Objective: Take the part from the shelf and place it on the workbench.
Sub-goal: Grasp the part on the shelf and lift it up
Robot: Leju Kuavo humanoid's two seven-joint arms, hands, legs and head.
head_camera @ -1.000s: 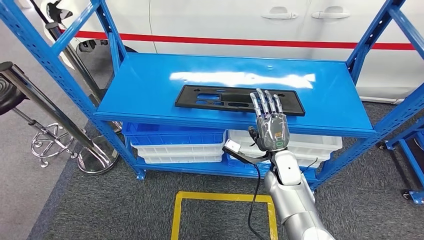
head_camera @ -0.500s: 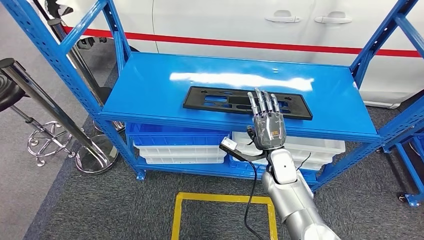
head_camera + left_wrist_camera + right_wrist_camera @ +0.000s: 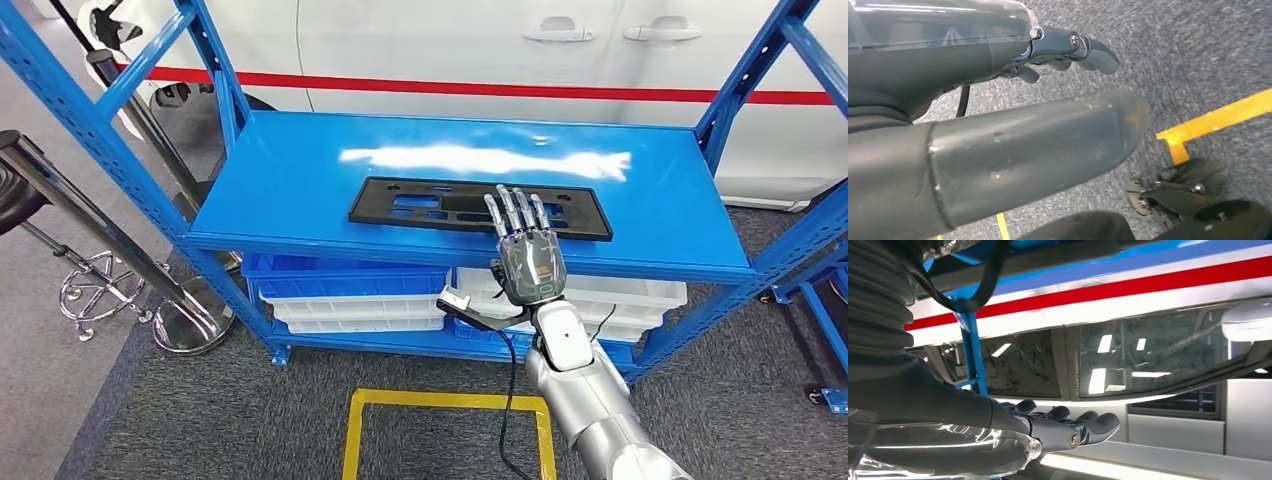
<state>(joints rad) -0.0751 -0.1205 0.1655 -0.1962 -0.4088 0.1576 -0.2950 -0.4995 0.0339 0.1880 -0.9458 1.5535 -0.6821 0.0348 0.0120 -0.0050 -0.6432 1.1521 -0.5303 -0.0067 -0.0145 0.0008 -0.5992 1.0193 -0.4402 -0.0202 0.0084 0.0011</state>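
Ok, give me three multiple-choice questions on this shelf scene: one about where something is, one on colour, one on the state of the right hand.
1. Where does the black part lie?
A. on the top board of the shelf
B. in a bin
C. on the floor

2. What colour is the floor marking in front of the shelf?
A. red
B. yellow
C. white

3. How is the right hand?
A. gripping the part
B. fingers straight, holding nothing
C. clenched in a fist

Answers: 1 A, the part lies flat on the top board. 2 B, the tape outline is yellow. 3 B, its fingers point over the part's near edge, nothing grasped.
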